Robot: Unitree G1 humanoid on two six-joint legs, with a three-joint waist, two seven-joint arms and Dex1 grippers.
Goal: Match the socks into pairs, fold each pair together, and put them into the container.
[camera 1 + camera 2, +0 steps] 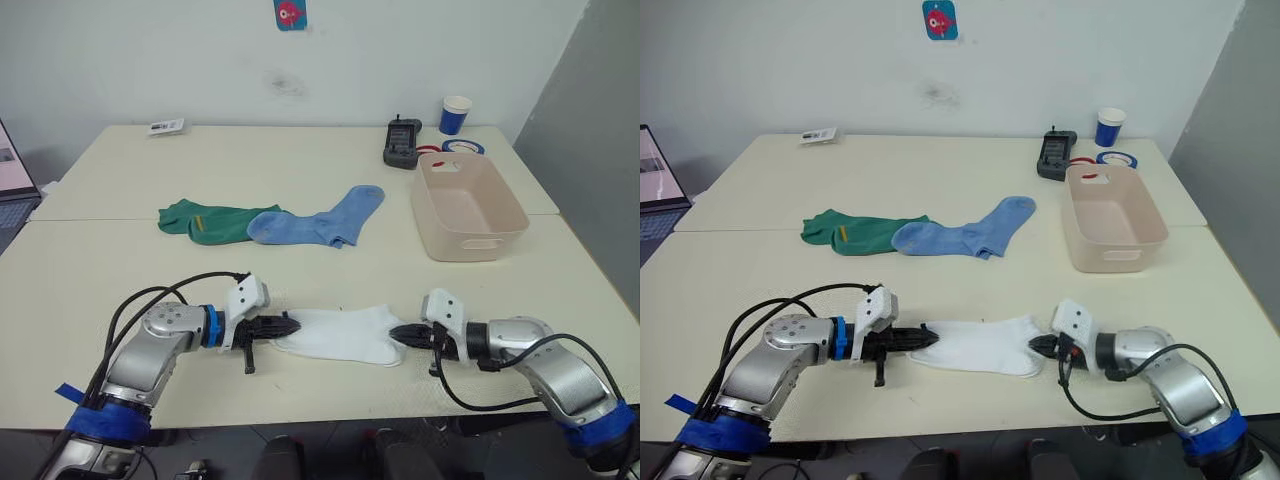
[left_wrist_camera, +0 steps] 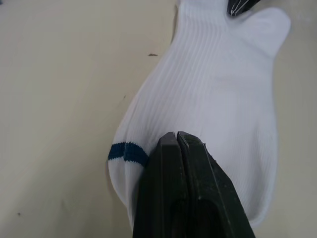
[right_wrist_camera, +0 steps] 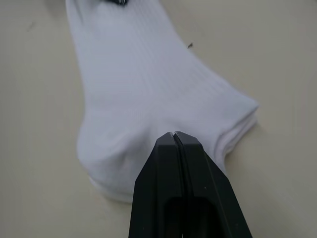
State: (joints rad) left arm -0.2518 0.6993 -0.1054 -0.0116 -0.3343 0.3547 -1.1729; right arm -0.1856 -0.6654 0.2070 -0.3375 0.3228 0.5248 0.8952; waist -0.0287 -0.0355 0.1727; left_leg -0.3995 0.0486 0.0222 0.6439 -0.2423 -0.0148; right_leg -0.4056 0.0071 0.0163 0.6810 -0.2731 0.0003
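Observation:
A pair of white socks (image 1: 345, 335) lies flat near the table's front edge, one on the other, with a blue stripe at the left end. My left gripper (image 1: 297, 324) is shut on that left end (image 2: 213, 84). My right gripper (image 1: 393, 333) is shut on the right end (image 3: 138, 84), where the stacked edges show. Farther back a dark green sock (image 1: 205, 220) with a yellow mark lies beside a light blue sock (image 1: 320, 222), their ends overlapping. The beige-pink container (image 1: 470, 243) stands empty at the right.
A blue-and-white paper cup (image 1: 455, 115), a black handheld device (image 1: 402, 143) and a tape roll (image 1: 462, 146) sit behind the container. A small card (image 1: 165, 126) lies at the far left. A laptop's edge (image 1: 10, 170) shows at the left.

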